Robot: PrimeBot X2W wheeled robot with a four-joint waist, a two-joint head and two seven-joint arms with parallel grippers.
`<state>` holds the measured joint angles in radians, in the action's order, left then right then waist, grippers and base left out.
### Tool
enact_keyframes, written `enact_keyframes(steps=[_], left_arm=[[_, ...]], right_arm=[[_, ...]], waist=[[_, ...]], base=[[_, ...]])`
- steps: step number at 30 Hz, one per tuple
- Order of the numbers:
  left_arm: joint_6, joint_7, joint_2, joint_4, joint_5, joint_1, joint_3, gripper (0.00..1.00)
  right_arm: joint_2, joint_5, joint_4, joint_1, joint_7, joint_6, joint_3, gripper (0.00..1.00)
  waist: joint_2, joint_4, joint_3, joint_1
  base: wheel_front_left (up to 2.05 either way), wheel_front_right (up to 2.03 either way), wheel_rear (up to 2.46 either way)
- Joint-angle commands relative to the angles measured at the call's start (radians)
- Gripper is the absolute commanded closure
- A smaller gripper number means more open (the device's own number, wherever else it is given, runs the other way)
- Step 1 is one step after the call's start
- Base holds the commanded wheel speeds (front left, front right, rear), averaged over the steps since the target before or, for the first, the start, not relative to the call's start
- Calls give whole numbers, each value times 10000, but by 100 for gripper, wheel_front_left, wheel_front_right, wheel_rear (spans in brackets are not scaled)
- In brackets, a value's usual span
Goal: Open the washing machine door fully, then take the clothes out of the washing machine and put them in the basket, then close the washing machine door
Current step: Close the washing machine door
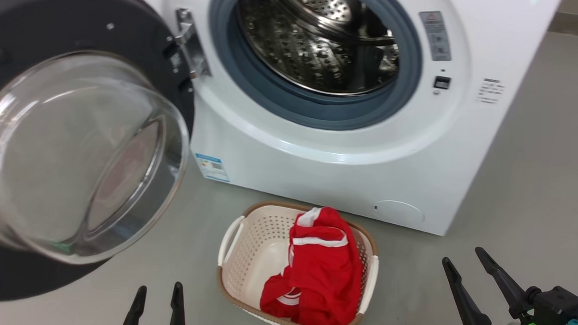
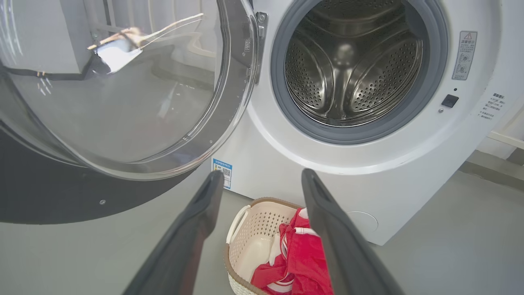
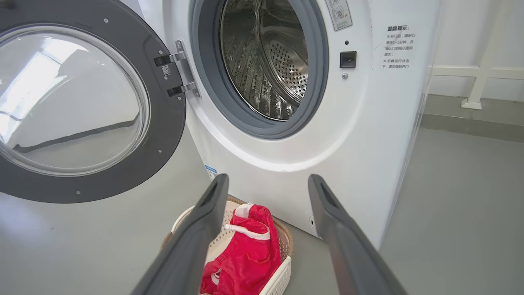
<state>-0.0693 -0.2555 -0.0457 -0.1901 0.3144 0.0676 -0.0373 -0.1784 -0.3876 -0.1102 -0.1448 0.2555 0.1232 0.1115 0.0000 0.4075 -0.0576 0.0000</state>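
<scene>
The washer (image 1: 318,171) stood with its door (image 1: 77,155) swung wide open at its left. Red clothes (image 1: 321,272) lay in the basket (image 1: 260,235) on the floor just before the washer. Left pincer (image 1: 159,286) and right pincer (image 1: 463,255) were spread, well short of the washer.

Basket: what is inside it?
Red clothes with white stripes lie in the basket, heaped toward its right side. The left of its bottom is bare. What lies under the clothes is covered.

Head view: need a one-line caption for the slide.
Open washing machine door; red clothes in the basket before the washing machine; left gripper and right gripper open, empty.
</scene>
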Motion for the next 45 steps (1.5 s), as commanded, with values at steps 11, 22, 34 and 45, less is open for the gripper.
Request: enact_keyframes(steps=[11, 22, 34, 45], left_arm=[[293, -63, -46, 328, 375, 92, 81, 0], [449, -63, -45, 431, 644, 128, 70, 0], [72, -63, -45, 846, 858, -492, 378, 100], [-500, -63, -259, 3375, -154, -2559, 2633, 100]], right_arm=[[-227, -151, 300, 379, 63, 75, 432, 0], [-241, -186, 220, 572, 63, 75, 638, 0], [-89, -139, 263, 615, 63, 75, 392, 0], [109, -39, 320, 579, 63, 75, 192, 0]], waist=[[0, 1058, 38, 0], [0, 1096, 0, 0], [0, 1097, -112, 0], [0, 1141, -255, 0]], base=[[0, 0, 0], [0, 0, 0], [0, 0, 0], [0, 0, 0]])
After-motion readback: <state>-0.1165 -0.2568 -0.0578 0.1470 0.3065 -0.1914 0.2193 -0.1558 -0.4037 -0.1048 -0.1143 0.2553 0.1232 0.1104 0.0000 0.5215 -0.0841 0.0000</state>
